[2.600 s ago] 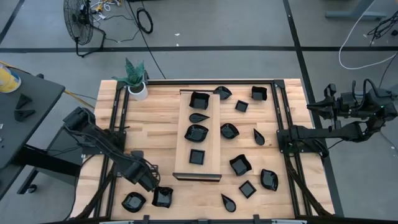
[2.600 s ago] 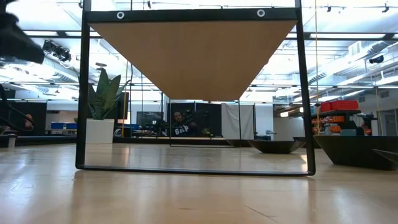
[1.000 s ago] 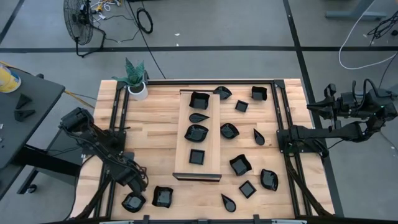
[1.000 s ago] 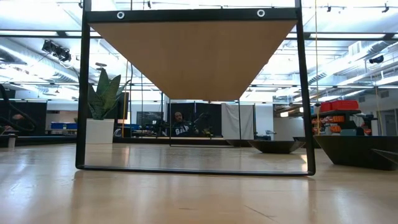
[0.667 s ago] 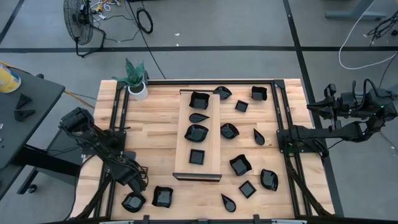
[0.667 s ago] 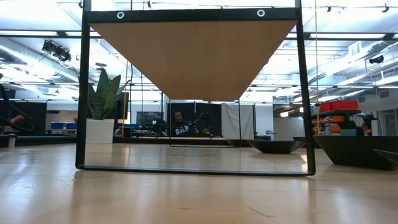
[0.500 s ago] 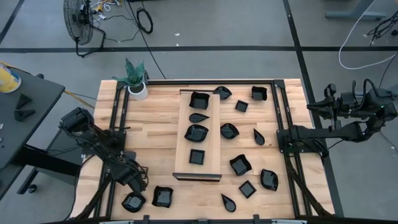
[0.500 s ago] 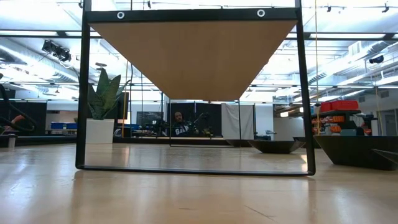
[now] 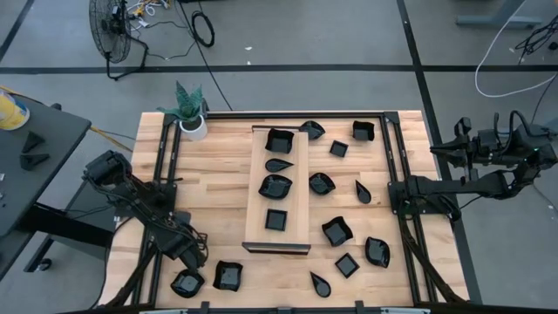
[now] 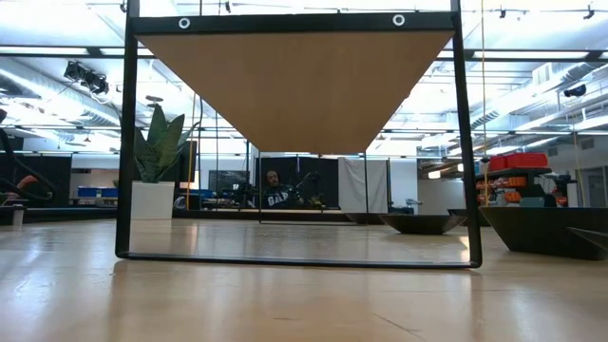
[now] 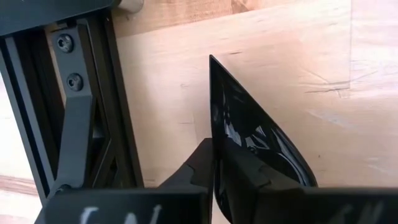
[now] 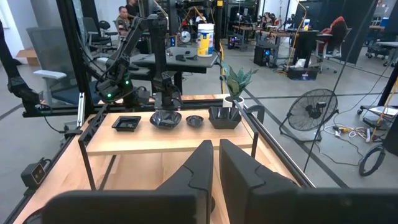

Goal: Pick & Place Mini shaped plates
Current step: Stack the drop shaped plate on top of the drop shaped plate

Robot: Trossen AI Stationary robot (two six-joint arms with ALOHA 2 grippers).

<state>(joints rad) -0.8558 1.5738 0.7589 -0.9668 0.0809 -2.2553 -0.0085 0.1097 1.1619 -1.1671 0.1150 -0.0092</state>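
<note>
The mini shaped plates are glossy black dishes: a few stand on the raised wooden board (image 9: pixel 277 187), and several lie on the table to its right. Two lie at the near-left corner, one pointed dish (image 9: pixel 186 285) and a neighbour (image 9: pixel 228 276). My left gripper (image 9: pixel 189 269) is down at the pointed dish (image 11: pixel 249 124) and shut on its rim. My right gripper (image 9: pixel 438 150) waits beyond the table's right edge, fingers (image 12: pixel 200 163) shut on nothing. My left gripper (image 11: pixel 216 155) pinches the pointed dish's rim (image 11: pixel 214 134) between its two fingers, one finger (image 11: pixel 200 165) outside the wall and the other finger (image 11: pixel 249 171) inside the bowl. The fingers slant down from the table's far-left side. In the high view the dish lies on the table.
The black frame rail (image 11: pixel 74 112) runs close beside the held dish along the table's left edge. A white pot with a green plant (image 9: pixel 193 125) stands at the far-left corner. Bare wood lies between the board and the left rail.
A couple of seconds ago my left gripper stood by the neighbouring dish; it has swung toward the table's left edge to the pointed corner dish. Over the last second nothing has visibly moved.
</note>
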